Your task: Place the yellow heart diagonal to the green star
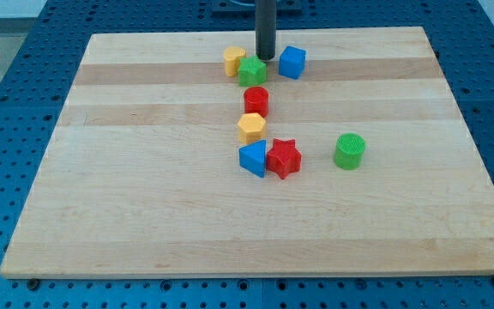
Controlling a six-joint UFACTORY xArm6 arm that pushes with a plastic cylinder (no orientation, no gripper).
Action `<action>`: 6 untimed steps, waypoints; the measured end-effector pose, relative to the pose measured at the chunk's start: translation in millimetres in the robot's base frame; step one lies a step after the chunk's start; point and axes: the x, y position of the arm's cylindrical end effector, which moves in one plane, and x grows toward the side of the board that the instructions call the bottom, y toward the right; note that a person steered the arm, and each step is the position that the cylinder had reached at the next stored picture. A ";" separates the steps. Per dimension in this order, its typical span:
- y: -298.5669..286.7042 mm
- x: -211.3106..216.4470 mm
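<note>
Three blocks crowd the bench's (144, 215) top edge — yellow heart (234, 61) touching green star (251, 71), blue cube (292, 62) beyond; my tip (266, 57) sits between star and cube — no jaws here.

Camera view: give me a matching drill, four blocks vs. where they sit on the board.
Blocks:
1. green star
2. green cylinder
3. red star
4. blue cube

Places:
A. farthest toward the view's right, standing alone
B. just right of my tip
C. touching the blue triangle near the board's middle
D. just below-left of my tip, beside the yellow heart

Pairs: 1-D, 2-A, 3-C, 4-B
</note>
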 end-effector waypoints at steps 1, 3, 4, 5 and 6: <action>-4.5 0.0; -49.1 0.0; -80.8 10.5; -116.6 39.6; -150.0 66.7</action>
